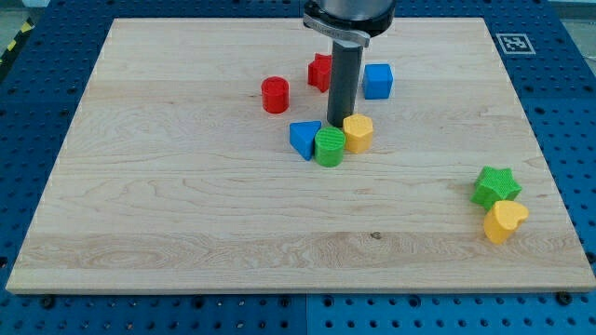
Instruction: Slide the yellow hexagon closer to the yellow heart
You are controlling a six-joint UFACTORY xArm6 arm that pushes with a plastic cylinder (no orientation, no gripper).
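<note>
Bright, even, diffuse overhead light; no hard glare on board [186, 214]. Wood grain crisp edge to edge; focus sharp throughout, no motion blur. Shadows short, soft, falling toward 6 o'clock: thin dark rim under green cylinder [328, 147], yellow heart [505, 221], green star [494, 186]. Rod [345, 84] shows faint vertical highlight along its side; its top cropped at 12 o'clock. Board edges converge toward 12 o'clock from perspective; lines stay straight, no visible bowing at frame corners.

Pale wood table [186, 214], evenly lit, on blue perforated base [568, 112]; b/w marker tag [515, 43] at table's top-right corner.
</note>
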